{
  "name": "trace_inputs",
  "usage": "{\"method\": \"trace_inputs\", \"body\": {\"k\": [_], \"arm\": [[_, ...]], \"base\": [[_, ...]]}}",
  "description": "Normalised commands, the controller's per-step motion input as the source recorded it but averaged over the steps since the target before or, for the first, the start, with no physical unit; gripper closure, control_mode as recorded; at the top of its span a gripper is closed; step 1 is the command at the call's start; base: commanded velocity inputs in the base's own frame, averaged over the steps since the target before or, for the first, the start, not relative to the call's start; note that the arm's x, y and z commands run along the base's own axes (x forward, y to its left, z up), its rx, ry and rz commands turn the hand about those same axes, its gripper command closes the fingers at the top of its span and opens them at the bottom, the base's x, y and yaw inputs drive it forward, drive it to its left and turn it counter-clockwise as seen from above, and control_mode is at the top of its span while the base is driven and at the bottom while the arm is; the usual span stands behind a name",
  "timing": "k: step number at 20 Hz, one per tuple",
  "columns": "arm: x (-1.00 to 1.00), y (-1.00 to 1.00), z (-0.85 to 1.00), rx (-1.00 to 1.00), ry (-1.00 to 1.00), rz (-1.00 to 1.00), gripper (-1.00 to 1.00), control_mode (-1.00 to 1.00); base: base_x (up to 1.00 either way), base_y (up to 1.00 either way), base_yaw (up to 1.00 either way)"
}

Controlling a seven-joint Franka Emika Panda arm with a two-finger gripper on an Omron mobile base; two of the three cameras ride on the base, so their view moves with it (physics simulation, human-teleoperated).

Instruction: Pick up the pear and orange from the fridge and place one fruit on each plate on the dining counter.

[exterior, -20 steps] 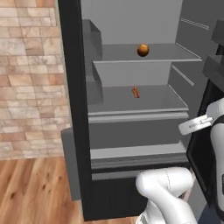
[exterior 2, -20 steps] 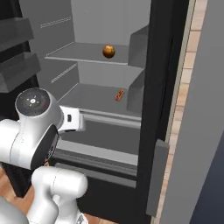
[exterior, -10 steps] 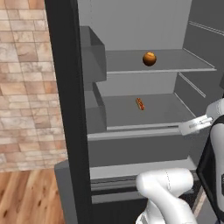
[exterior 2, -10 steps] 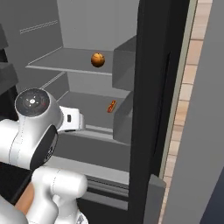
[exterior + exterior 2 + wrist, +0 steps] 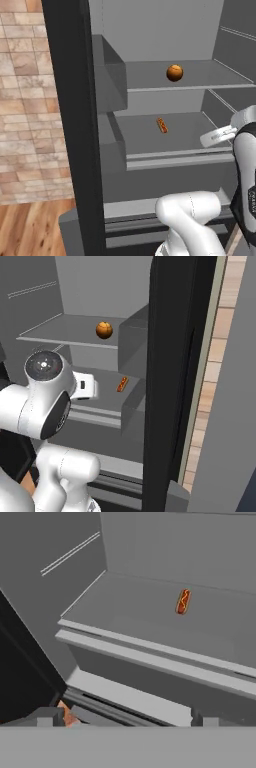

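Gripper (image 5: 125, 719) spread wide, empty, low before the fridge (image 5: 75, 125); orange (image 5: 174, 73) resting on the upper shelf (image 5: 200, 80), up at about eleven o'clock from the hand in the left base view; round, so no preferred axis.

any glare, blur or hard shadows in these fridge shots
Left base view: flat even light, no glare, the orange crisp with soft shading. Right base view: the black fridge frame shows a faint sheen, nothing blown out. Hand view: softer and grainier, the hot dog slightly blurred, hardly any shadow under it.
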Motion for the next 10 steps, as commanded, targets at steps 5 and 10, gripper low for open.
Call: {"method": "trace_inputs", "body": {"k": [5, 10], "arm": [[0.71, 0.02, 0.64, 0.0, -0.03, 0.0, -1.0, -1.0], [0.66, 0.05, 0.59, 0.0, -0.04, -0.02, -1.0, -1.0]], "base": [[0.0, 0.0, 0.0], [0.0, 0.0, 0.0]]}}
